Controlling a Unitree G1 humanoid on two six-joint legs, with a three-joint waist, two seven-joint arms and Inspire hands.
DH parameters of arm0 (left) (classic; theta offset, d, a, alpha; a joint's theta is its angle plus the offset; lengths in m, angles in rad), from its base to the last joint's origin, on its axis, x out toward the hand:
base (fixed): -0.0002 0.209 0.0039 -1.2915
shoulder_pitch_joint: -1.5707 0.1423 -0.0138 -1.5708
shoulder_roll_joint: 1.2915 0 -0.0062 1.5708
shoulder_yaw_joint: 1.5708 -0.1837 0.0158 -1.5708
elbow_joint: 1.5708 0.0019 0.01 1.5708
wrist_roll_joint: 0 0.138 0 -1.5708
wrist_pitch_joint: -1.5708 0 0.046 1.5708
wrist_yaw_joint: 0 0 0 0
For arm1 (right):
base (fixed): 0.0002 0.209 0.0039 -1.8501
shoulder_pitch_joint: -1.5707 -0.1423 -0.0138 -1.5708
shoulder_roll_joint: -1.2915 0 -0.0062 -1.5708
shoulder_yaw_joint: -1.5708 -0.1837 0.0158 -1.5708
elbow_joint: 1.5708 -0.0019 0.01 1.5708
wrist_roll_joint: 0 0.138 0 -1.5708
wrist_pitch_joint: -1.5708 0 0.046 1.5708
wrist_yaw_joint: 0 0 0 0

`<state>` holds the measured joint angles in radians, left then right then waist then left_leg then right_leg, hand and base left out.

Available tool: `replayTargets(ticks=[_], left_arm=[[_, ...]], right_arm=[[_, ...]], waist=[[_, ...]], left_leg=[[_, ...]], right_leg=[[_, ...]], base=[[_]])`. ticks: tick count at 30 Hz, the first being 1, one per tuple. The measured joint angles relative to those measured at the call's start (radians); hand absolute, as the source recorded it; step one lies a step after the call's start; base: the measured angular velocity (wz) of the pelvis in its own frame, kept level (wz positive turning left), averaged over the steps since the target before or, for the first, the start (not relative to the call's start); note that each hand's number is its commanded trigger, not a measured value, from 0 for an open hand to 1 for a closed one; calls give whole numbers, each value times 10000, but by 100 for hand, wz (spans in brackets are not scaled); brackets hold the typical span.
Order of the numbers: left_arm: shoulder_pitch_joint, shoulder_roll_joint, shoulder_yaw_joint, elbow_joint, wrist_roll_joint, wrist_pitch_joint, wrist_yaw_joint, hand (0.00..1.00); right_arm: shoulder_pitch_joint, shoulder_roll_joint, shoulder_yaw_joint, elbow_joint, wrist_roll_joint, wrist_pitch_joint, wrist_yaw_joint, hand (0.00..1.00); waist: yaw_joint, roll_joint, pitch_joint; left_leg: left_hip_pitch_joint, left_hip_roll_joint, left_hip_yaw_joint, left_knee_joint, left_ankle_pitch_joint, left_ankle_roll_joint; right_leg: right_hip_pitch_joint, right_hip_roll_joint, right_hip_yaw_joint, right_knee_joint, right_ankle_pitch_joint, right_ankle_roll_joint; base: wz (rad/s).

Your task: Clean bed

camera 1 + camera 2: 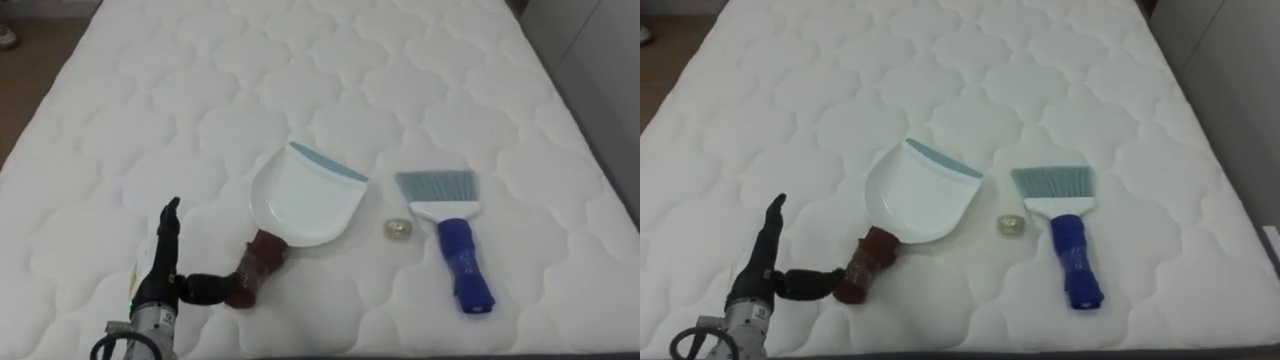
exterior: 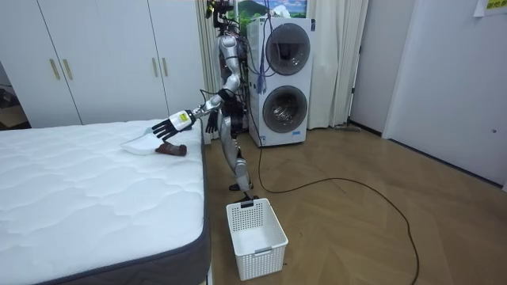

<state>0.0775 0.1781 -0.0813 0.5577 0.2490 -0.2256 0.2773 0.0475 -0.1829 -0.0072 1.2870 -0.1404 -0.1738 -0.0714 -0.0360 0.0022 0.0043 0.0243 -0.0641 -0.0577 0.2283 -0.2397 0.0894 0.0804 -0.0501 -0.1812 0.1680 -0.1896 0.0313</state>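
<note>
L hand is moving low above the mattress nr its near edge. Fingers are straight and released, pointing away from the robot, w/ the thumb reaching sideways above the reddish-brown handle of the white dustpan, not gripping it. The dustpan is lying flat nr the middle of the near edge, mouth facing the far edge. A small round scrap is sitting just right of it. The blue-handled brush is lying beyond that, bristles toward the far edge. In the room view the robot is standing at the bed's edge, R hand hanging by its hip, grip state can't tell. A white basket is sitting on the floor nr the bed's corner.
</note>
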Motion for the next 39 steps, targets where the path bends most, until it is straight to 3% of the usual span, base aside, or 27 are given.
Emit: replayTargets(ticks=[13, 27, 33, 39], left_arm=[[-464, 12, -240, -65, 26, 7, -58, 0], [-558, -7, -589, 421, -49, 175, -334, 0], [-978, -51, -619, 1068, -140, 295, -295, 0], [-2003, -88, -814, 2316, -207, 251, 256, 0]], right_arm=[[-9, -87, 358, 43, 631, 138, 103, 0], [-272, -72, 669, 288, 1708, 553, 300, 0], [-590, -76, 665, 484, 1681, 658, 76, 0], [-876, -75, 683, 574, 1713, 548, -455, 0]], waist=[[-383, 15, 0], [-422, -68, 51], [-456, -141, 68], [-473, -128, 117]], left_leg=[[-328, 18, 113, 94, 3, -4], [-496, 51, 334, 81, 7, -9], [-987, 73, 437, 204, 20, -24], [-1174, 131, 425, 255, 20, -25]], right_leg=[[-301, -13, -79, -9, 2, -3], [-511, -15, -87, 16, 3, -4], [-984, -17, -97, 87, 15, -25], [-1260, 16, -73, 212, 15, -25]], base=[[1], [-1], [0], [-4]])
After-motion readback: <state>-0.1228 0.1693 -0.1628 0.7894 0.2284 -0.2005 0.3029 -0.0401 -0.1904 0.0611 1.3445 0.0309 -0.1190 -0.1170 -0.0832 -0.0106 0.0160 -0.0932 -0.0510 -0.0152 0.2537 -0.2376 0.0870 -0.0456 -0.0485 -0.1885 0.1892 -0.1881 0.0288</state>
